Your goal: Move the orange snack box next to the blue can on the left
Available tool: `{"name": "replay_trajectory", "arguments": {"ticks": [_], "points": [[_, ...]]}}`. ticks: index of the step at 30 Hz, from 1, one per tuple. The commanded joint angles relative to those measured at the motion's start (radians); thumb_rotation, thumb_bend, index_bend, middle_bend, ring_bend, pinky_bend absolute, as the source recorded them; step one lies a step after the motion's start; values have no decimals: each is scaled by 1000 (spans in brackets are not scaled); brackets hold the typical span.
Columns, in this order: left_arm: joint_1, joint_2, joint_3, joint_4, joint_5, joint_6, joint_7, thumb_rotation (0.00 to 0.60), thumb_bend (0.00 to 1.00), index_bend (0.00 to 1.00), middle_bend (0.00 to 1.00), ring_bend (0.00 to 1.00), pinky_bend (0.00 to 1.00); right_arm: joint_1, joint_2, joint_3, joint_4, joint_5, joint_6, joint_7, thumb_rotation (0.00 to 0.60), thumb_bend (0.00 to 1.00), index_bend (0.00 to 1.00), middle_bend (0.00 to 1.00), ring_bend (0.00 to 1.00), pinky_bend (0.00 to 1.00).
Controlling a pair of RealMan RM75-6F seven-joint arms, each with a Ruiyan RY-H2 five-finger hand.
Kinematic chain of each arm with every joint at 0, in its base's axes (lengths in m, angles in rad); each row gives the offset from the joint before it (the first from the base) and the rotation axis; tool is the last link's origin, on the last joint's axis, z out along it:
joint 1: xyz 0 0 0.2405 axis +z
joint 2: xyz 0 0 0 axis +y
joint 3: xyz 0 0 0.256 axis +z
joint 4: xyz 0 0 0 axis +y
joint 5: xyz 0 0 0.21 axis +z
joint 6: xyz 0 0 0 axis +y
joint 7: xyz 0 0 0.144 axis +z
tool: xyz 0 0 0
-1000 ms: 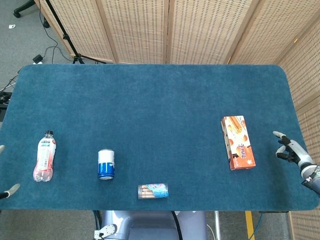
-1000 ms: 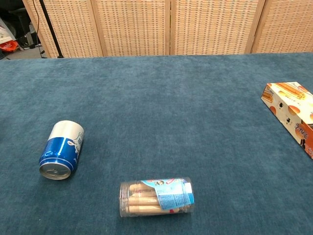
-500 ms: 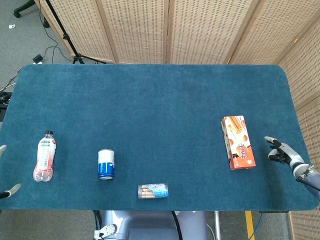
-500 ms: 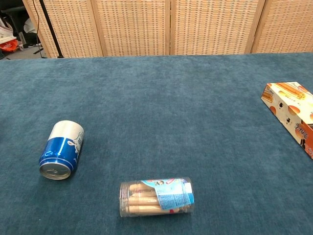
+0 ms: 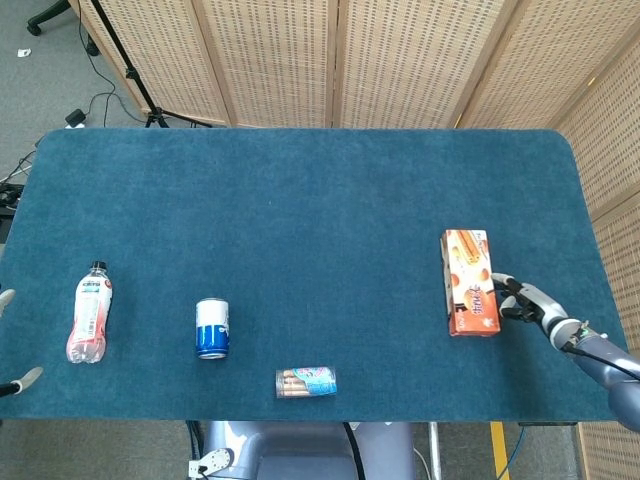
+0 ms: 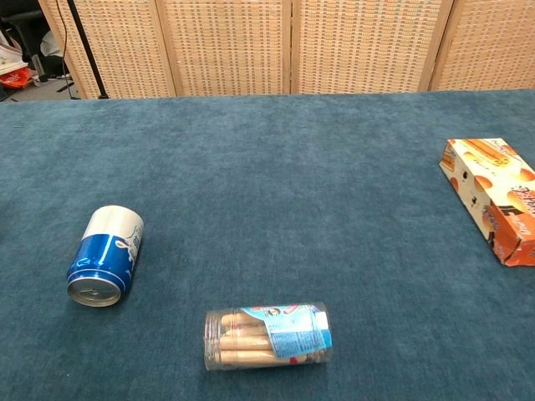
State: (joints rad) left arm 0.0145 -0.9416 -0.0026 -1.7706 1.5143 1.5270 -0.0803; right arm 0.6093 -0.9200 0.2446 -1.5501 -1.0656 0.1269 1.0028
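The orange snack box (image 5: 470,283) lies flat at the right of the blue table; the chest view shows it at the right edge (image 6: 491,198). My right hand (image 5: 527,301) reaches in from the right and its fingers touch the box's right side near the front end. No finger shows on the box's far side. The blue can (image 5: 212,327) lies on its side at the front left, also seen in the chest view (image 6: 105,255). Only two spread fingertips of my left hand (image 5: 8,340) show at the left edge, holding nothing.
A water bottle (image 5: 90,318) lies left of the can. A clear tube of biscuit sticks (image 5: 306,382) lies near the front edge, between can and box, and shows in the chest view (image 6: 267,336). Wicker screens (image 5: 340,60) stand behind the table.
My right hand has moved left from over the table's right side up to the box. The box has shifted a little left and turned slightly. The left hand is unchanged.
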Motion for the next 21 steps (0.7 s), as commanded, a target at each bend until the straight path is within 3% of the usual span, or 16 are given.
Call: {"name": "replay_trajectory", "arguments": {"ticks": [1, 5, 9, 21], "points": [[-3, 1, 1, 0, -1, -6, 0, 600, 0, 0, 0, 0, 0, 23, -3, 17, -30, 36, -12, -11, 600, 1000, 44, 97, 14, 322], [-9, 4, -1, -2, -10, -19, -3, 600, 0, 0, 0, 0, 0, 78, -2, 21, -71, 106, -29, -27, 600, 1000, 46, 99, 14, 325], [-15, 7, -2, -3, -20, -32, -7, 600, 0, 0, 0, 0, 0, 145, -15, -11, -89, 171, -14, -56, 600, 1000, 48, 100, 14, 325], [-38, 16, -11, -2, -57, -79, -21, 600, 0, 0, 0, 0, 0, 414, -123, -204, -122, 434, 147, -190, 600, 1000, 57, 107, 13, 325]]}}
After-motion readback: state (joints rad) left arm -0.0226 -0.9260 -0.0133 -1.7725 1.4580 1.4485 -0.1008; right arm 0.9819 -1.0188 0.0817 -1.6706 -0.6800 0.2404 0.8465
